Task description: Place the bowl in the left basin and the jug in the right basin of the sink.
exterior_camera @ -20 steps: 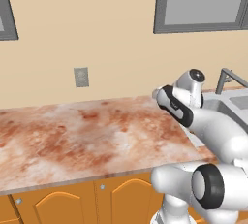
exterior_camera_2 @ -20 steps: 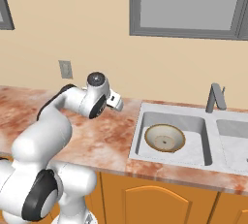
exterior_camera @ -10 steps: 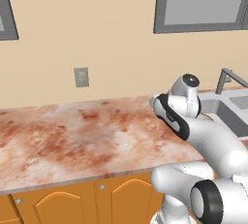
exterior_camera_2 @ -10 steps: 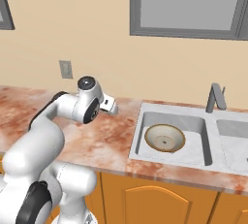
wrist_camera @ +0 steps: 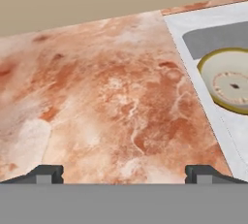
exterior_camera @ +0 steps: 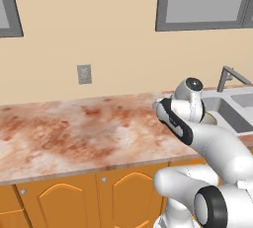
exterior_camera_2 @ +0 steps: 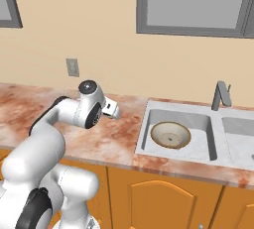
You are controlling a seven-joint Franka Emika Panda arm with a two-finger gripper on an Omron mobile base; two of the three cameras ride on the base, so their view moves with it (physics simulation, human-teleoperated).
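So the bowl (exterior_camera_2: 170, 135) sits in the left basin (exterior_camera_2: 198, 143) of the sink (exterior_camera_2: 144, 129), flat on the floor of it, rim up; by my reckoning that half of the job is finished. Through my own camera the bowl (wrist_camera: 231, 86) lies at about 2 o'clock, past the pale sink rim, well apart from my fingertips (wrist_camera: 44, 173).

My hand (wrist_camera: 123, 174) is spread as wide as it goes and has hold of nothing; below it is bare marbled table (wrist_camera: 106, 102). From the right base camera my hand (exterior_camera_2: 112, 110) hangs over the table just left of the sink, pointing toward it.

What remains, as I judge it, is the jug. I cannot find it in any of my views, so I cannot say where it stands. The right basin (exterior_camera_2: 240, 141) lies at 3 o'clock from the bowl, beyond the divider, with the faucet (exterior_camera_2: 220, 95) behind at roughly 12 o'clock of that divider.

Next, I think, comes searching: turn or drive until the jug comes into sight, then come down over it with jaws wide, close on its body, lift clear of the table, and carry it across the left basin without knocking the bowl or the faucet before lowering it into the right basin
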